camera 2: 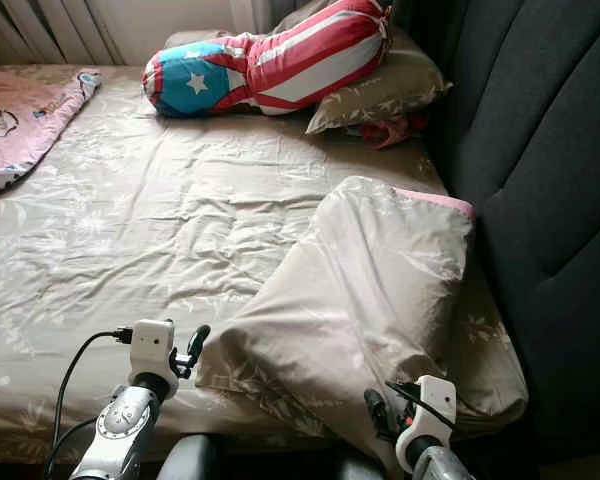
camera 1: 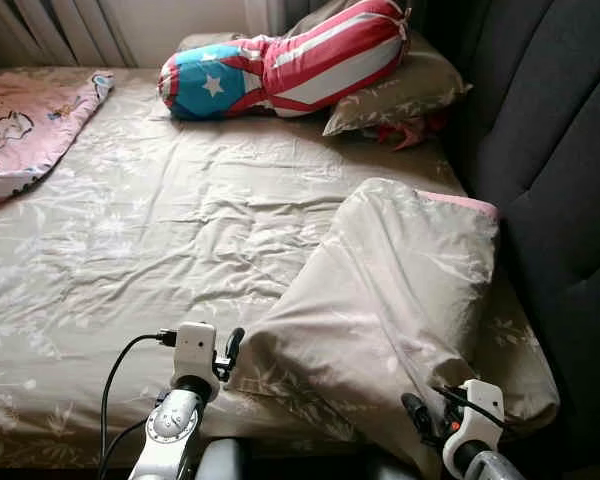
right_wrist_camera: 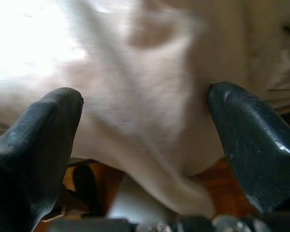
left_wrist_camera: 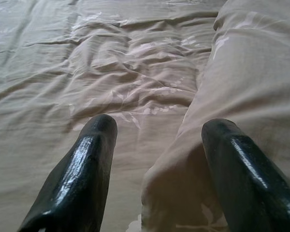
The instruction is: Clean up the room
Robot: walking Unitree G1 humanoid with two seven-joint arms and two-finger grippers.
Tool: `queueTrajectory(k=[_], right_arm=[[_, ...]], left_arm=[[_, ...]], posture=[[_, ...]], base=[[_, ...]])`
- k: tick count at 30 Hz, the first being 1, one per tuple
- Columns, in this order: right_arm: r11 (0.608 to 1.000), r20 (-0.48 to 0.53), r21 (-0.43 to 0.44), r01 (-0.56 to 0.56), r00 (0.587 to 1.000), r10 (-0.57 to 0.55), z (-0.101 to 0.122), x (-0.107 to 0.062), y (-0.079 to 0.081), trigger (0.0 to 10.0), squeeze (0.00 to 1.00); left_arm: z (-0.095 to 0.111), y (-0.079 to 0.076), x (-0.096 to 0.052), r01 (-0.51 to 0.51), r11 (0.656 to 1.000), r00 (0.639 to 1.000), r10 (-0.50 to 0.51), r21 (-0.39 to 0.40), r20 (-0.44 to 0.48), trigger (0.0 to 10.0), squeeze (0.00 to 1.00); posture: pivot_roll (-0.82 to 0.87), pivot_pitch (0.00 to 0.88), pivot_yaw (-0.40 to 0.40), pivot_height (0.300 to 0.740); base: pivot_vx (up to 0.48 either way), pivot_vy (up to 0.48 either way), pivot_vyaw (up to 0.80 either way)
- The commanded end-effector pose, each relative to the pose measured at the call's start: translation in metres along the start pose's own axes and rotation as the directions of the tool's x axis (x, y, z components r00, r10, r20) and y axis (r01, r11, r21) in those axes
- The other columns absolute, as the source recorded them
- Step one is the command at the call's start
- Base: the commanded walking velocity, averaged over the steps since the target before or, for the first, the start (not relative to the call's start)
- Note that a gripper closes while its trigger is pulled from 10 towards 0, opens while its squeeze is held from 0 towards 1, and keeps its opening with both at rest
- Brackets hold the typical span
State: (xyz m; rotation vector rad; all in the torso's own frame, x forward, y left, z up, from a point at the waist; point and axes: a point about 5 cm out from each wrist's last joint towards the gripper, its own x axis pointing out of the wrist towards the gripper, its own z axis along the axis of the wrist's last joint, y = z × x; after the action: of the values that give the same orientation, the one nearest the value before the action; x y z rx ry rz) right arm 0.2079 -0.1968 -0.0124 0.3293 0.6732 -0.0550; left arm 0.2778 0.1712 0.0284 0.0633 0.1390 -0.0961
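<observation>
Two head cameras look forward and down across a bed [camera 1: 130, 240], sharing almost the same scene. Each wrist camera looks along its black fingers, very close to a beige pillow [camera 1: 380, 290] both views share.

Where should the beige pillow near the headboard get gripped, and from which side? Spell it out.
Grip the beige pillow at its near end, one corner per gripper, coming from the near side of the bed. That end hangs toward the robot; the left gripper has its corner between open jaws, and the right gripper straddles the overhanging fabric. Probably the easiest hold.
</observation>
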Motion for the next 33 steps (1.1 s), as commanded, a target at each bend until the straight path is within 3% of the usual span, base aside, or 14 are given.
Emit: queueTrajectory(k=[1,6,16,24,28,33], right_arm=[[0.998,-0.017,-0.009,0.054,0.998,-0.055,-0.002,0.0,-0.01,10.0,0.0],[0.996,-0.009,-0.001,0.085,0.996,-0.085,0.002,0.003,-0.015,10.0,0.0],[0.998,-0.051,0.055,-0.018,0.998,0.021,-0.017,0.017,0.003,10.0,0.0],[1.0,-0.092,-0.003,0.026,0.995,-0.026,-0.027,0.026,0.002,10.0,0.0],[0.997,-0.059,-0.059,0.047,0.997,-0.051,-0.024,0.031,0.001,10.0,0.0],[0.997,0.054,-0.039,0.066,0.996,-0.064,-0.009,0.039,0.006,10.0,0.0]], left_arm=[[-0.003,0.001,-0.002,-0.001,1.0,1.0,0.001,0.01,-0.01,10.0,0.0],[-0.003,0.004,-0.002,-0.002,1.0,1.0,0.003,0.014,-0.011,10.0,0.0],[-0.002,0.004,-0.003,0.011,1.0,1.0,-0.011,0.026,-0.004,10.0,0.0],[-0.003,0.01,-0.008,0.014,0.999,1.0,-0.014,0.042,-0.006,10.0,0.0],[-0.004,0.01,-0.01,0.019,0.999,1.0,-0.019,0.045,-0.01,10.0,0.0],[-0.005,0.008,-0.016,0.035,0.998,0.999,-0.034,0.055,-0.016,10.0,0.0]], posture=[[-0.03,0.069,-0.042,0.645],[-0.03,0.07,-0.037,0.645],[-0.01,0.072,-0.019,0.645],[0.0,0.08,0.002,0.645],[0.01,0.089,0.01,0.645],[0.02,0.121,0.025,0.645]], base=[[0.0,0.0,0.0],[0.0,0.0,0.0],[0.0,0.0,0.0],[0.0,0.0,0.0],[0.0,0.0,0.0],[0.0,0.0,0.0]])
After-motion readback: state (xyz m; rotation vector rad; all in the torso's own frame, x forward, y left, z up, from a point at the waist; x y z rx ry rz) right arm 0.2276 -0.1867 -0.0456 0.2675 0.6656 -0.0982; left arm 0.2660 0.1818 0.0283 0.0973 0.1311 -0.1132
